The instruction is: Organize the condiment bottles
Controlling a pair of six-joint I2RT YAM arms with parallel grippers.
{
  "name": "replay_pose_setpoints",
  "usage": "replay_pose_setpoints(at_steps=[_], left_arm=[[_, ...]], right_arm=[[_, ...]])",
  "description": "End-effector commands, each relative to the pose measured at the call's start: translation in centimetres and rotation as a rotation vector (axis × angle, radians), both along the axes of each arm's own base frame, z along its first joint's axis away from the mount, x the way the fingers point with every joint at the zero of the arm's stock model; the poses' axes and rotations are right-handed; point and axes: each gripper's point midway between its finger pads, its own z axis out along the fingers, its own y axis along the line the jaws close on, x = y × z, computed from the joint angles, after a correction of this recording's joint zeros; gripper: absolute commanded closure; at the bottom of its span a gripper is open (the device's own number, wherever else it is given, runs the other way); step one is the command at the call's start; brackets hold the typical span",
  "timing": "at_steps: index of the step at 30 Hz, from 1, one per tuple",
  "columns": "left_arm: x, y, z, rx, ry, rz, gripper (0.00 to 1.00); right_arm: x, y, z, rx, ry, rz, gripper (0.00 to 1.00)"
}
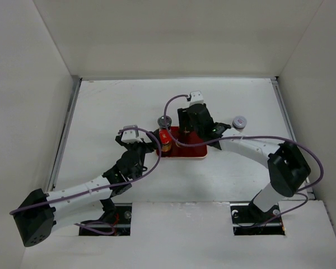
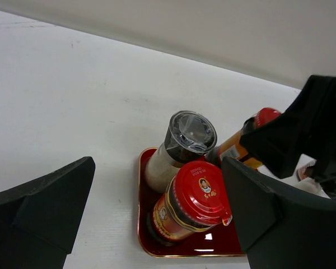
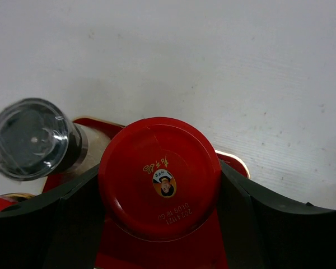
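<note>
A red tray [image 1: 195, 151] lies mid-table. On it a red-capped jar [image 2: 199, 199] with amber contents stands just right of the wide-open fingers of my left gripper [image 2: 157, 168], close to the right finger [image 2: 263, 213]; it also shows from above [image 1: 166, 138]. A dark-capped jar [image 2: 185, 137] of whitish contents stands just behind it [image 1: 164, 121]. My right gripper [image 3: 159, 179] is shut on a second red-capped jar [image 3: 159, 174] over the tray; from above that gripper [image 1: 191, 130] hides the jar. A grey-capped jar [image 1: 239, 122] stands on the table right of the tray.
White walls close the table in on the left, back and right. The two arms meet over the tray, with the left gripper [image 1: 150, 143] at its left edge. Purple cables loop above both wrists.
</note>
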Motion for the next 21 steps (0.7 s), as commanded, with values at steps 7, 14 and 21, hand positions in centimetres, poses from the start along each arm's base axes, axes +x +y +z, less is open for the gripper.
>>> replay_pose_setpoints(at_steps=[7,14,21], left_arm=[[0.2,-0.4,-0.1,-0.034,-0.015,-0.009,0.00],[0.1,-0.8,-0.4,-0.030,-0.010,-0.021,0.00],[-0.2,-0.9,0.0,-0.042,-0.019,-0.030,0.00]], right_arm=[[1.8,3.5,2.7,0.152,-0.143,-0.023,0.30],[1.5,2.6,3.5,0.133,-0.164,-0.082,0.00],[-1.3,-5.7,6.1,0.113,-0.212,-0.249,0.00]])
